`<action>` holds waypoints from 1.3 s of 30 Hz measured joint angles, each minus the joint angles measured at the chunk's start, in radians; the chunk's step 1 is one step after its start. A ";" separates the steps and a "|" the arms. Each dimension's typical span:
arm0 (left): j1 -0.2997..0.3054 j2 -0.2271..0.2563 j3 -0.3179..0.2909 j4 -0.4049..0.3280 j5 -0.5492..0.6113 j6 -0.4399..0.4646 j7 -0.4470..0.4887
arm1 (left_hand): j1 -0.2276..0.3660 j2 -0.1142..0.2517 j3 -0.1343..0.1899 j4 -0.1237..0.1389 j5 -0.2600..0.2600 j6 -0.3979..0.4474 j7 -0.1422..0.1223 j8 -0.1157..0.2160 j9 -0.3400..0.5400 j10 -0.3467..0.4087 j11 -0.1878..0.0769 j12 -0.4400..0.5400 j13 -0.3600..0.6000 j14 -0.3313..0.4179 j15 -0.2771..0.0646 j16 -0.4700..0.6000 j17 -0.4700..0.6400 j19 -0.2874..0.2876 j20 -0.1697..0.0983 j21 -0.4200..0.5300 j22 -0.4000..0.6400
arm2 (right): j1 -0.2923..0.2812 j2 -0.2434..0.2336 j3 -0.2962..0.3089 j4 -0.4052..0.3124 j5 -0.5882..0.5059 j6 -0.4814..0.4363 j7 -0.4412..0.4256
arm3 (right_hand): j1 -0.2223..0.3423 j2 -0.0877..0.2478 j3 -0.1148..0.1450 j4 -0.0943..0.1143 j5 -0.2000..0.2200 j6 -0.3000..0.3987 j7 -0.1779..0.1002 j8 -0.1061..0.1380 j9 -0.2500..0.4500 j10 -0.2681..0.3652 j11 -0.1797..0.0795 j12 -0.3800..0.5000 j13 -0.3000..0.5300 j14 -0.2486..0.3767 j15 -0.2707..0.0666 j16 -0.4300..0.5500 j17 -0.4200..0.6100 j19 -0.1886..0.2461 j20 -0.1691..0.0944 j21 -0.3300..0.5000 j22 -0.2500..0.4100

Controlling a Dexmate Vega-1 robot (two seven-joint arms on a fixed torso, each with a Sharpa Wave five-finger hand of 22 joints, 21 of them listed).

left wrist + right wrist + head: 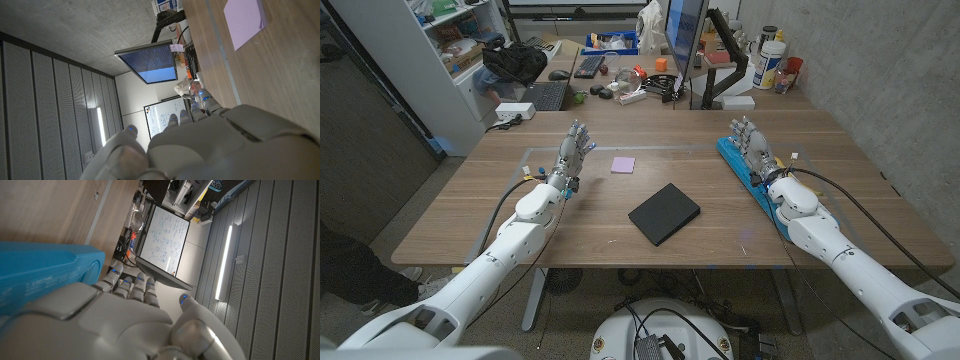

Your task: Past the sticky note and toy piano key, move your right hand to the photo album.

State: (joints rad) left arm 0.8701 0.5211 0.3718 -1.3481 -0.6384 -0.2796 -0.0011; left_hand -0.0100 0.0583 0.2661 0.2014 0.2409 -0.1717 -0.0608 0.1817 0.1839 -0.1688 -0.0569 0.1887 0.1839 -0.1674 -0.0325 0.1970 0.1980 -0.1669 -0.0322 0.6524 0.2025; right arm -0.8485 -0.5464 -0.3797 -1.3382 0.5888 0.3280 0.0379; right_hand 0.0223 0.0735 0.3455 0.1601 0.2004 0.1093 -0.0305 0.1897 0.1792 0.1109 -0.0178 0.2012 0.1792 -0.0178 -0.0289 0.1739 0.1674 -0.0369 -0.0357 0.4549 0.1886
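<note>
I am holding the right hand [756, 148] near the tabletop's right edge, fingers apart and gripping nothing, directly over the blue toy piano key [752, 178], which is lying along that edge. The photo album [664, 213], a closed black book, is lying near the tabletop's centre, toward the front edge, turned corner-on. The purple sticky note [623, 164] is lying beyond it, toward the far edge. For this step, I judge the hand should lift clear of the blue piece, then travel inward and toward the front edge, stopping over the album's cover without nudging it. The left hand [572, 155] is standing released, fingers spread, near the left side. I am reading no legible writing on the album or note; the whiteboard scrawl in the right wrist view is too small.
</note>
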 measured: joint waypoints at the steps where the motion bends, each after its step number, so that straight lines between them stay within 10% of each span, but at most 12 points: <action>1: 0.000 0.000 0.000 0.000 0.000 0.000 0.000 | 0.000 0.000 0.000 0.000 0.000 0.000 0.000 0.000 0.000 0.000 0.000 0.000 0.000 0.000 0.000 0.000 0.000 0.000 0.000 0.000 0.000 | 0.000 -0.002 -0.001 -0.002 -0.005 0.001 -0.002 | 0.002 -0.001 0.000 0.000 0.000 0.000 0.000 0.000 0.000 0.000 0.000 0.000 0.000 0.000 0.000 0.000 0.000 0.000 0.000 0.000 0.000; 39: -0.017 0.001 0.004 0.019 0.007 0.000 -0.012 | 0.000 0.000 -0.009 -0.003 0.000 0.000 0.000 0.000 0.000 0.000 0.000 0.004 0.000 0.000 0.000 0.008 0.000 0.000 0.000 0.007 0.000 | 0.010 -0.047 -0.023 -0.067 -0.171 0.085 -0.051 | 0.019 0.012 0.001 -0.016 0.000 0.020 -0.002 0.000 0.000 0.015 -0.006 0.008 0.000 0.009 -0.002 0.000 0.000 0.000 0.000 -0.008 0.000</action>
State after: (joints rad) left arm 0.8529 0.5226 0.3759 -1.3291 -0.6316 -0.2799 -0.0131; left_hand -0.0100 0.0583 0.2571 0.1982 0.2409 -0.1716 -0.0608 0.1816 0.1837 -0.1687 -0.0569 0.1924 0.1837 -0.1673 -0.0325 0.2045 0.1978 -0.1668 -0.0321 0.6591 0.2022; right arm -0.8383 -0.5934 -0.4030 -1.4048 0.4175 0.4135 -0.0129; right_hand 0.0417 0.0859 0.3462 0.1443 0.2004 0.1289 -0.0322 0.1897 0.1791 0.1258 -0.0242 0.2090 0.1790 -0.0086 -0.0306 0.1739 0.1676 -0.0368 -0.0357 0.4470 0.1884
